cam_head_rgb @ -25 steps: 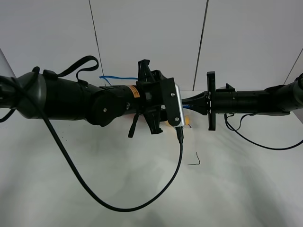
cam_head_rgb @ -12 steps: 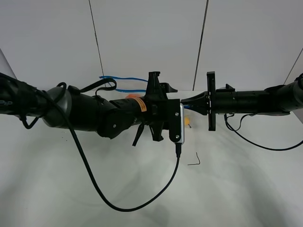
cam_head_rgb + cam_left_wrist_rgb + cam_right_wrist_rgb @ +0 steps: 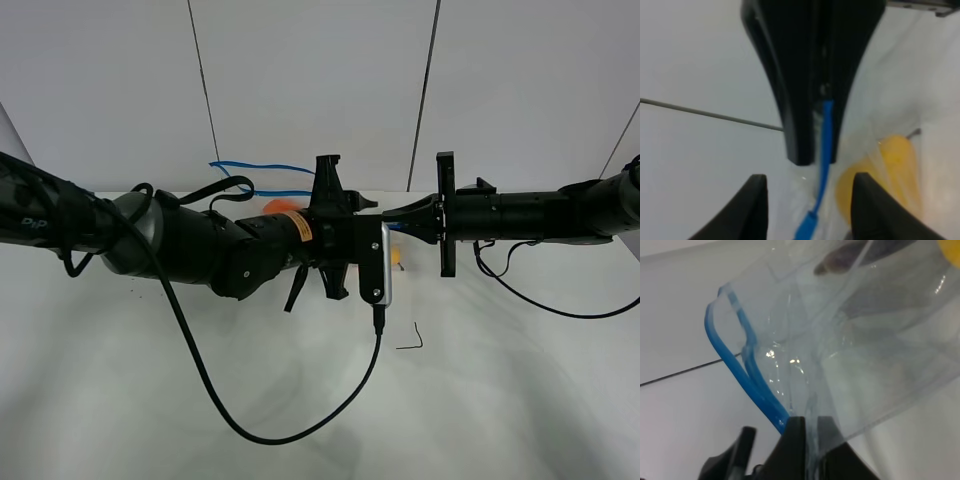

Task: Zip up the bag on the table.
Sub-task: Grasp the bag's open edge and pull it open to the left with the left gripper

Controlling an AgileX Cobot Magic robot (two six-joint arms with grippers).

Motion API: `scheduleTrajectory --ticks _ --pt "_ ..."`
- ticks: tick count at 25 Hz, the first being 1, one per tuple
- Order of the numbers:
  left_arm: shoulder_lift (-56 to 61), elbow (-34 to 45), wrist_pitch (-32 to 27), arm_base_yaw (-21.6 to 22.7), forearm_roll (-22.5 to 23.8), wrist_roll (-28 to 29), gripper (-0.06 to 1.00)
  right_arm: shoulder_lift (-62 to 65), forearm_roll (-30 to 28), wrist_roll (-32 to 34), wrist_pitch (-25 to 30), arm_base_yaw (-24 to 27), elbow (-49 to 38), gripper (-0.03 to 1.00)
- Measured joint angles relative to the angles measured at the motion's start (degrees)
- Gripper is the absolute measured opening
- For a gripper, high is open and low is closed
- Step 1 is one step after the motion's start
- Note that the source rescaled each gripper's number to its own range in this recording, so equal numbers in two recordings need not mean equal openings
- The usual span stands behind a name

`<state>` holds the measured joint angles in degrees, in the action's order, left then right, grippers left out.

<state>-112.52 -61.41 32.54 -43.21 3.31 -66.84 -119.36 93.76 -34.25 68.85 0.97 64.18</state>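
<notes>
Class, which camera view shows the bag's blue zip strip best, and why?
The right wrist view: the zip strip curves through it, both tracks visibly parted. Left wrist shows a short blurred stretch; exterior high only thin blue lines, partly hidden.

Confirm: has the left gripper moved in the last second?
Yes. The left gripper has come down the exterior view, nearer the black corner mark on the table.
</notes>
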Motion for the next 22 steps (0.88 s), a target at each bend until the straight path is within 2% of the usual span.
scheduleTrajectory --ticks 2,7,17,22 --pt "0.0 0.0 0.94 0.0 0.0 0.0 0.5 0.0 0.0 0.0 0.0 0.0 0.0 0.0" --pt "0.0 0.0 0.77 0.0 0.06 0.0 0.34 0.0 0.11 0.02 0.0 0.0 0.0 0.0" --pt "0.0 0.0 -0.33 1.13 0.19 0.0 0.31 0.0 0.01 0.02 0.0 0.0 0.0 0.0" --pt "0.0 0.0 -0.44 1.52 0.45 -0.04 0.24 0.0 0.19 0.02 0.0 0.0 0.0 0.0"
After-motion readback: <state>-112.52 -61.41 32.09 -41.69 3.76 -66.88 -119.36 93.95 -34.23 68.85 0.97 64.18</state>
